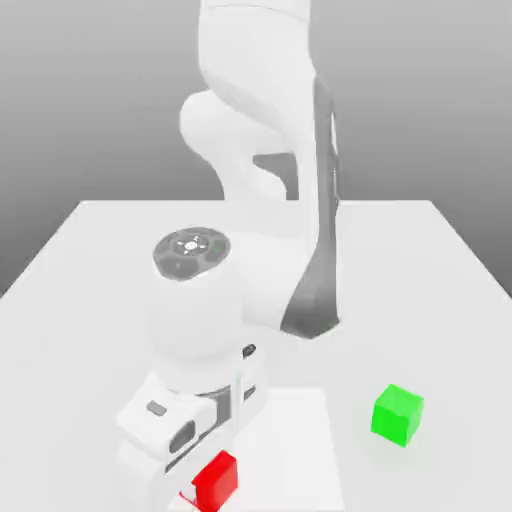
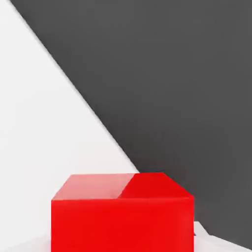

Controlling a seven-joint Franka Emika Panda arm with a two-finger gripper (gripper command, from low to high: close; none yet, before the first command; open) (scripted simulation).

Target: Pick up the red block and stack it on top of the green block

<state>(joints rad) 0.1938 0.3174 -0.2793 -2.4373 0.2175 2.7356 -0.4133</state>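
A: Starting at the fingers (image 1: 200, 490), what are you seeing?

B: The hand is sitting low at the near edge of the worktop (image 1: 420, 260), and the red block (image 1: 216, 480) is lying right at its tip. In the hand view the red block (image 2: 121, 216) is filling the lower middle, square-on, so it is sitting directly under the hand.

A: Are the fingers closing on it?

B: I cannot tell. The hand's body is hiding them, so how far apart they are standing, and whether they are touching the cube, is not showing.

A: And moving outward?

B: The green block (image 1: 398, 413) is resting on the worktop toward the exterior view's right of the red one and a little farther back, well apart from it, with nothing lying between them.

A: So what is the coming move turning on?

B: I am judging that once the red cube is being held and raised, the carry is going toward the exterior view's right and slightly back. The green cube is looking turned a little, so the red one's faces may need matching.
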